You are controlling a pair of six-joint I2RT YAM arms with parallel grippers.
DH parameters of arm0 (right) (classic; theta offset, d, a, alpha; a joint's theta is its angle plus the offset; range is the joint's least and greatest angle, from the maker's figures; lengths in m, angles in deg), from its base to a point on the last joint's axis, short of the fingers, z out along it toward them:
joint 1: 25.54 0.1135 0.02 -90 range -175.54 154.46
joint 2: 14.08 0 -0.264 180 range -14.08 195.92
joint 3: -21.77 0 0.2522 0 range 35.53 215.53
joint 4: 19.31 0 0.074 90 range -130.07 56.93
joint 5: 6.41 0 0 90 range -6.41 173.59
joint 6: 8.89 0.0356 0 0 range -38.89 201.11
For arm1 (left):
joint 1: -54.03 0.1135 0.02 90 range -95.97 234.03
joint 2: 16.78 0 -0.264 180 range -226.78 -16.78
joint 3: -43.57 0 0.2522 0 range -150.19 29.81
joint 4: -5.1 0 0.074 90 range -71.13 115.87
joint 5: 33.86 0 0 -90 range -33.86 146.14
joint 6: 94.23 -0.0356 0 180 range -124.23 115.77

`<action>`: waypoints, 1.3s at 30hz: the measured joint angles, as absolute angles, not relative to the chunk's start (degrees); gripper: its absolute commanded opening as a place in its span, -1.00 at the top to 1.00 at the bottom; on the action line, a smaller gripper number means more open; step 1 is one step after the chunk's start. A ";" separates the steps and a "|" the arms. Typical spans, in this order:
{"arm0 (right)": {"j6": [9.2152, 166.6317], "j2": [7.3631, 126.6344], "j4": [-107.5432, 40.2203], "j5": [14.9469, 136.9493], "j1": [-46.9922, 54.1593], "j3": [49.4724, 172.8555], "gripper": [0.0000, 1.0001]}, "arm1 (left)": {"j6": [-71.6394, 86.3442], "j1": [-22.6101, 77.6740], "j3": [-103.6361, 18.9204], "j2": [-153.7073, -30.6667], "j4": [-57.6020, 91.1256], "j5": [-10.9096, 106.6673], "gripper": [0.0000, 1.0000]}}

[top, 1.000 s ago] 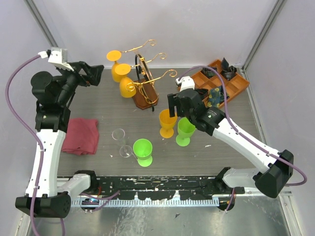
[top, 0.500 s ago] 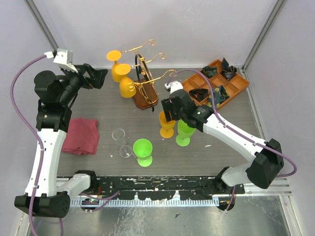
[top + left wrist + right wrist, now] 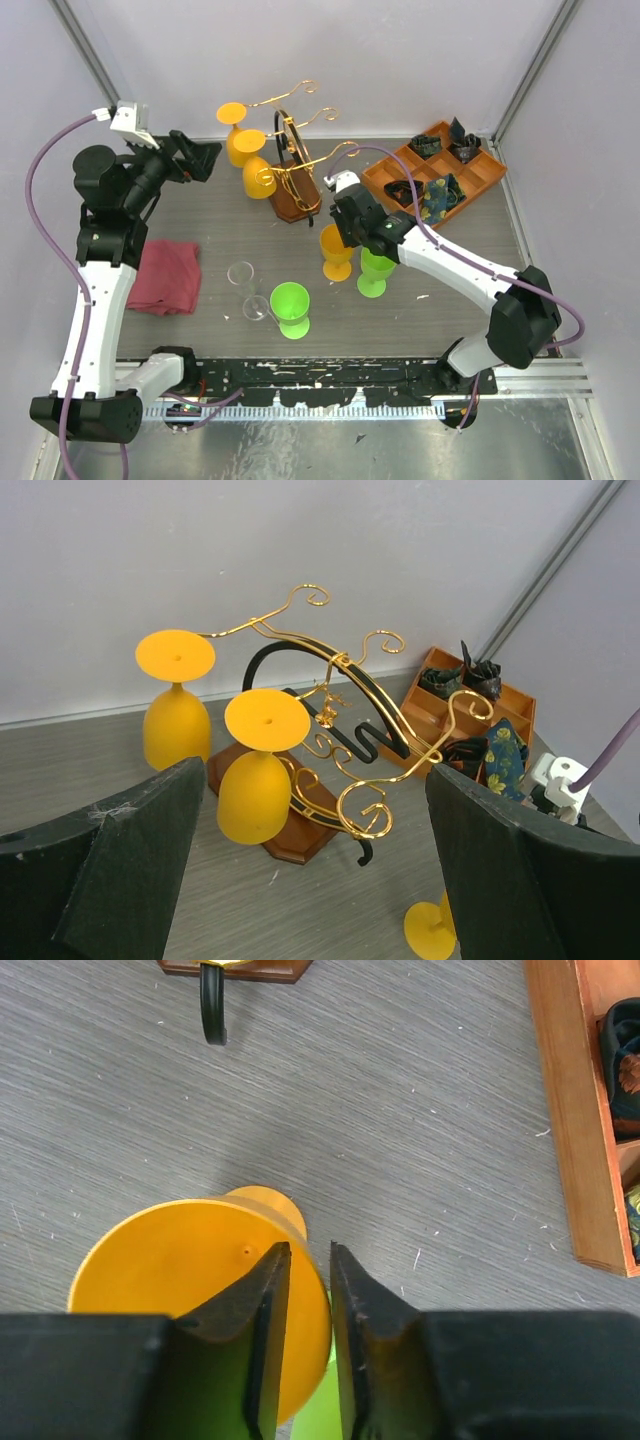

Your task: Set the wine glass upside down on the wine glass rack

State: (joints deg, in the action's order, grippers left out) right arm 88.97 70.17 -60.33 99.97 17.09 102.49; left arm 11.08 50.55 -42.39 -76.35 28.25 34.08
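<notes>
Glass (image 3: 337, 245), orange, stands upright on table (image 3: 200, 215), near front of rack (image 3: 290, 180), green glass (image 3: 376, 268) just beside it. Right gripper (image 3: 310, 1250) above it, jaws narrowed astride the rim; cannot tell whether they pinch it. Left gripper (image 3: 203, 157) spread wide, nothing between, raised left of rack. Two orange glasses (image 3: 255, 780) hang inverted on rack.
</notes>
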 measured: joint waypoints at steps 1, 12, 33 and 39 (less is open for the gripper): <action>88.84 70.17 -60.27 99.99 17.09 102.49 0.72 | 11.32 50.55 -42.39 -76.42 28.21 34.05 -0.96; 86.72 70.14 -62.23 101.33 17.07 105.53 0.98 | 15.04 50.55 -42.46 -78.38 26.79 33.20 -0.96; 76.68 51.74 -53.80 86.11 17.02 123.51 0.99 | 52.39 50.55 -43.66 -78.87 24.25 50.10 -0.99; 72.86 47.15 -34.65 84.56 17.02 112.76 0.99 | 72.30 50.52 -36.56 -74.91 23.84 55.21 -0.97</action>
State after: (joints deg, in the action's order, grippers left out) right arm 72.86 47.15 -34.65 84.56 17.02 112.76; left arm 72.30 50.52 -36.56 -74.91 23.84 55.21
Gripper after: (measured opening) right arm 0.042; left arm 0.983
